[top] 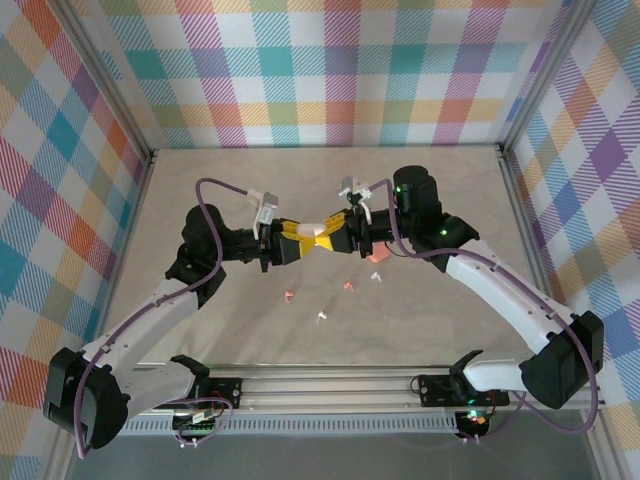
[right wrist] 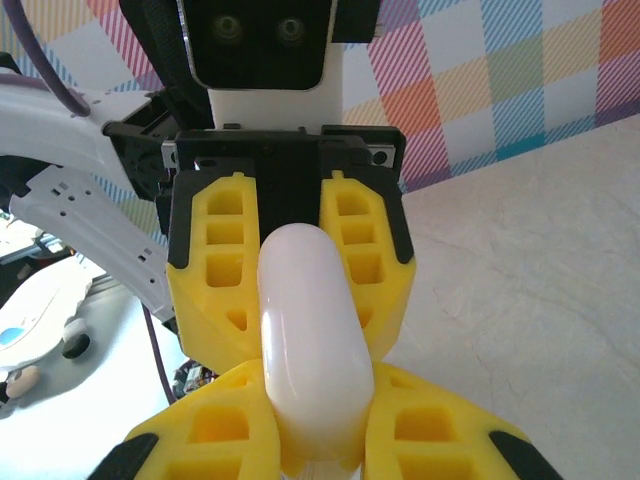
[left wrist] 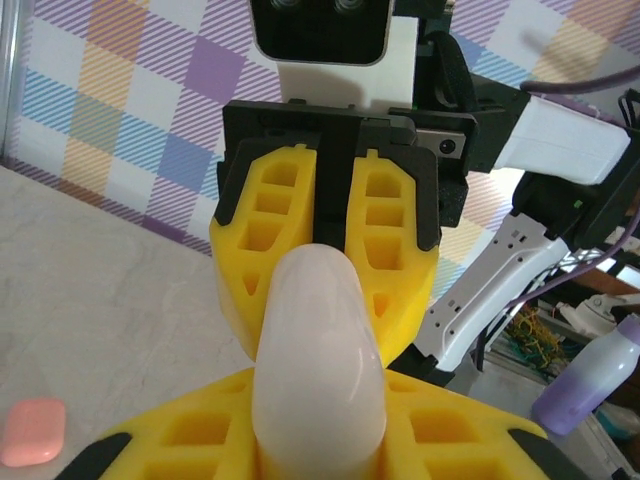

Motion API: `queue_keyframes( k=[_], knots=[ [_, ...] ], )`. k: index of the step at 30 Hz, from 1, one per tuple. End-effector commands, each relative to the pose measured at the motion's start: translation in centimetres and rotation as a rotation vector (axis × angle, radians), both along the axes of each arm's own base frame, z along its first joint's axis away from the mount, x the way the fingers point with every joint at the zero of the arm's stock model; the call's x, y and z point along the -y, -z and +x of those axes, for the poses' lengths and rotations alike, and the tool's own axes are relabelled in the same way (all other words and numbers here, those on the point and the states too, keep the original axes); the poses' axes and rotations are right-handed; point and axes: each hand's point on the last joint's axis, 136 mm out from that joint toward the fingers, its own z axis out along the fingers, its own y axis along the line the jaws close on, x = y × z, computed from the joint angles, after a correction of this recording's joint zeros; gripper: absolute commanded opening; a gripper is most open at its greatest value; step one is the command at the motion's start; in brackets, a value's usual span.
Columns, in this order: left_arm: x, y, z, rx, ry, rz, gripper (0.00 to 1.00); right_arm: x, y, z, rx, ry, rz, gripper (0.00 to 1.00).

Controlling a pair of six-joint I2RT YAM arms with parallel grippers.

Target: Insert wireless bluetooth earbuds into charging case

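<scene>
four earbuds [top: 322, 318] loose on the table [top: 220, 190], scattered from about 5 to 7 o'clock of the held case in the top view, apart from one another and touched by neither claw; two reading as salmon-pink, two as white, too small to tell more. likely very light, hard and smooth, so prone to skid or flick away under a careless pinch; best taken gently across the stem or the sides of the bulb, with narrow jaws, leaving free whichever end has to enter the socket. probably fussy about orientation when seated. two cases counted: white case [top: 318, 230] lifted clear of the table near its centre, pinched from both ends, and pink case [left wrist: 32, 432] lying flat on the table at about 4 o'clock from it. white case glossy, rigid, rounded like a pebble, apparently closed, seam not discernible; slippery by the look of it, so safest squeezed across its broad faces rather than its curved edge. two claws counted: left gripper [left wrist: 320, 445] clamped on the 9 o'clock end of the white case, right gripper [right wrist: 318, 440] clamped on the 3 o'clock end, yellow fingers of both pressed against the shell, tips nearly meeting. probably the lid-opening step, with none of the four earbuds seated yet.
</scene>
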Motion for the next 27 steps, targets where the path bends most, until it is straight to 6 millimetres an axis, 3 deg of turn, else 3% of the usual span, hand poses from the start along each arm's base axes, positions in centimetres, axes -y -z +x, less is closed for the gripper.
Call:
queue_keyframes(
  k=[1,3,7,17,27],
  knots=[
    [0.1,-1.7,-0.8,0.075,0.015,-0.019,0.13,-0.4,-0.8,-0.3,0.013,-0.034,0.017,0.05],
    [-0.1,-1.6,-0.6,0.078,-0.011,-0.015,0.00,-0.5,-0.8,-0.2,0.004,-0.029,0.014,0.12],
    [-0.5,-0.9,-0.2,0.084,-0.067,0.024,0.00,-0.2,-1.2,-0.2,0.013,-0.008,0.023,0.32],
    [-2.2,0.7,-1.3,0.265,-0.161,0.116,0.00,-0.1,-2.1,0.0,0.028,0.020,0.035,0.59],
    [-2.3,2.1,-2.3,0.257,-0.116,0.143,0.00,-3.0,-0.2,-0.5,0.007,-0.030,-0.062,0.64]
  ],
)
